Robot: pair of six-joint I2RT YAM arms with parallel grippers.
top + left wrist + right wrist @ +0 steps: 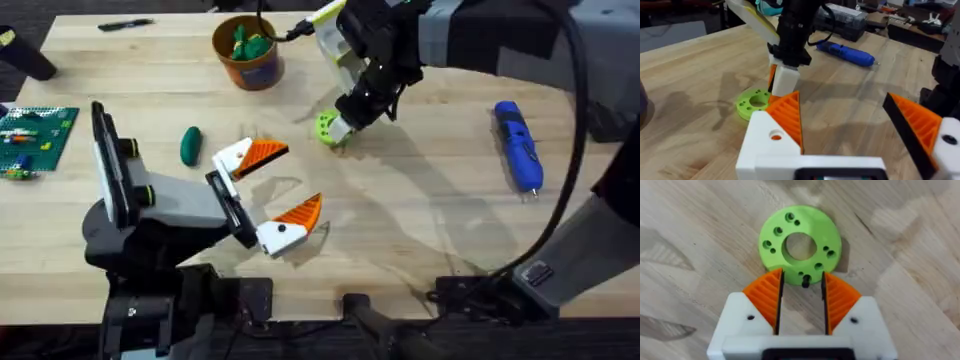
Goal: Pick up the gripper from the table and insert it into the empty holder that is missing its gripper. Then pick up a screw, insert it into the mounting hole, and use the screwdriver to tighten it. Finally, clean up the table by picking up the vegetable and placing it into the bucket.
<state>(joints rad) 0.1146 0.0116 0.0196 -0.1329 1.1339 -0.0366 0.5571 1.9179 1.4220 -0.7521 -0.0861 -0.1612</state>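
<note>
Right claw (802, 296): mine, down over the lime green disc (800, 242) at upper centre of the overhead frame; my orange pads (767, 297) stand a little apart, and a small dark screw (805, 282) stands between their tips at the disc's rim. I can't tell if the pads actually grip it.
Left claw (282, 190): mine as well, spread wide, nothing in it, centre-left of the overhead frame.
Screwdriver (518, 145): blue, lying flat at right, well apart from both claws.
Vegetable (190, 145): dark green oval on the table, centre-left, just left of my left claw's upper finger.
Bucket (248, 52): orange-brown, top centre-left, with light green leafy pieces (249, 42) inside.
Table (420, 230): pale wood.
</note>
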